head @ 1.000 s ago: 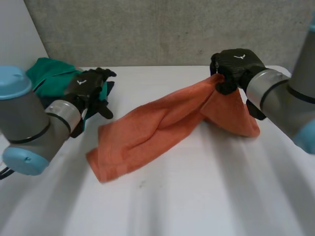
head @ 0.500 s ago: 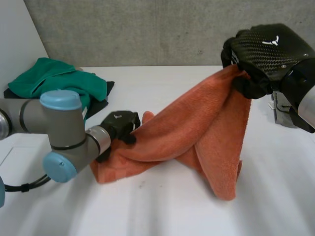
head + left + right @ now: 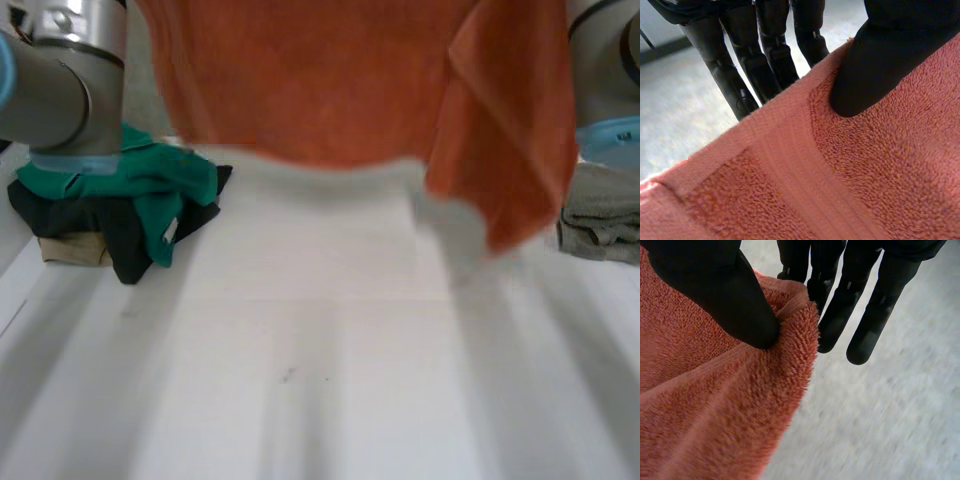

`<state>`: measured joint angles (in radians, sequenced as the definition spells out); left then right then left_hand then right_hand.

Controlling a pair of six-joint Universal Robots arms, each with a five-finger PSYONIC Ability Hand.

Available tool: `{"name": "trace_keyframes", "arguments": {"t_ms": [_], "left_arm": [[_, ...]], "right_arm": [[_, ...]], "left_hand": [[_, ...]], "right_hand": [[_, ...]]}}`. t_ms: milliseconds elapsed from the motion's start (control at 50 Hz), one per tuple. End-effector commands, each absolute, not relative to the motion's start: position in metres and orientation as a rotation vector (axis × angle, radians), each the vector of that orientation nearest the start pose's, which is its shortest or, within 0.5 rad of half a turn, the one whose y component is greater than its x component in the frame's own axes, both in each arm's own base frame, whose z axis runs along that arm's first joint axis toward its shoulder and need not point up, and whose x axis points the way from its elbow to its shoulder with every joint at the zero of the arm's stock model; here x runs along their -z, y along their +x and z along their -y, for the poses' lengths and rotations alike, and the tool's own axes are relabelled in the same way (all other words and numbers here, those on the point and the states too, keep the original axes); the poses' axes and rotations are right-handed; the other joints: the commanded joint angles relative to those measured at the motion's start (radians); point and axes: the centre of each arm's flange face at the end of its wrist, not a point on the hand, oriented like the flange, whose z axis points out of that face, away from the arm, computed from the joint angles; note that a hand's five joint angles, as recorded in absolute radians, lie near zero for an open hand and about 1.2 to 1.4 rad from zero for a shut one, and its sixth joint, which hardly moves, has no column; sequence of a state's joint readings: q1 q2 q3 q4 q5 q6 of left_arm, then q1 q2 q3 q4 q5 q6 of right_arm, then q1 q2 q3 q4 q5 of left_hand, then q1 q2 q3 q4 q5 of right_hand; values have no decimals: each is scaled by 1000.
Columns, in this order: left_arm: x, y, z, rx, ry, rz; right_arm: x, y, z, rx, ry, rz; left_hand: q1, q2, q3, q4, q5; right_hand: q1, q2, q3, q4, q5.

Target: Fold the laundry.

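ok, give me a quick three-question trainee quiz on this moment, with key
1. True or false: the towel lies flat on the table.
2. How does the left hand hold the towel? A) thumb pinching it against the fingers B) flat palm pressing down C) not touching it
3. Fill in: the top cloth of the pile is ____.
Key: 1 false; 2 A; 3 green.

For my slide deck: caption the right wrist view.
Right hand pinches the hemmed edge of an orange terry towel.
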<state>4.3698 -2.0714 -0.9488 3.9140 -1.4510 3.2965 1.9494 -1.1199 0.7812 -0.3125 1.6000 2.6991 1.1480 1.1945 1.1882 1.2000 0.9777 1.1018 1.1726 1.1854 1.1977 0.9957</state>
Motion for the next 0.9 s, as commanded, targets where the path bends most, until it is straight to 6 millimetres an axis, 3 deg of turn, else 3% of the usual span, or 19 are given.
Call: {"name": "trace_keyframes", "arguments": {"t_ms": [20,180,200,240,280,360,420,460,500,620,720,900], "left_arm": [[-382,-280,369,3071,514,-1254],[-281,-274,335,2771,724,-1800],[-259,-272,325,2701,767,-1907],[-237,-270,314,2631,810,-2005],[-209,-268,298,2534,870,-2120],[-181,-264,281,2408,944,-2208],[-176,-262,276,2365,989,-2186],[-176,-263,275,2359,1002,-2170],[-182,-262,274,2371,999,-2152],[-212,-265,266,2478,990,-2048],[-228,-264,266,2539,958,-2009],[-250,-269,273,2641,893,-1988]], "right_arm": [[-400,280,348,2729,-715,-1454],[-314,265,342,2327,-935,-1946],[-293,257,340,2230,-993,-2053],[-274,252,339,2150,-1048,-2123],[-244,247,337,2024,-1137,-2212],[-197,242,338,1857,-1202,-2332],[-183,238,343,1828,-1154,-2367],[-182,235,346,1846,-1093,-2367],[-180,232,350,1852,-950,-2373],[-170,211,353,1753,-559,-2464],[-160,194,342,1648,-291,-2516],[-141,190,319,1530,-250,-2573]], "left_hand": [[248,202,208,196,244],[248,202,208,196,244],[248,202,208,196,244],[248,202,208,196,244],[248,202,208,196,244],[248,202,208,196,244],[248,202,208,196,244],[248,202,208,196,244],[248,202,208,196,244],[248,202,208,196,244],[248,202,208,196,244],[248,202,208,196,244]], "right_hand": [[294,224,211,199,226],[294,224,211,199,226],[294,224,211,199,226],[294,224,211,199,226],[294,224,211,199,226],[294,224,211,199,226],[237,167,154,141,169],[15,-56,-69,-81,-54],[-351,-422,-435,-447,-420],[-473,-544,-557,-569,-542],[-526,-597,-610,-622,-595],[-544,-615,-628,-640,-613]]}}
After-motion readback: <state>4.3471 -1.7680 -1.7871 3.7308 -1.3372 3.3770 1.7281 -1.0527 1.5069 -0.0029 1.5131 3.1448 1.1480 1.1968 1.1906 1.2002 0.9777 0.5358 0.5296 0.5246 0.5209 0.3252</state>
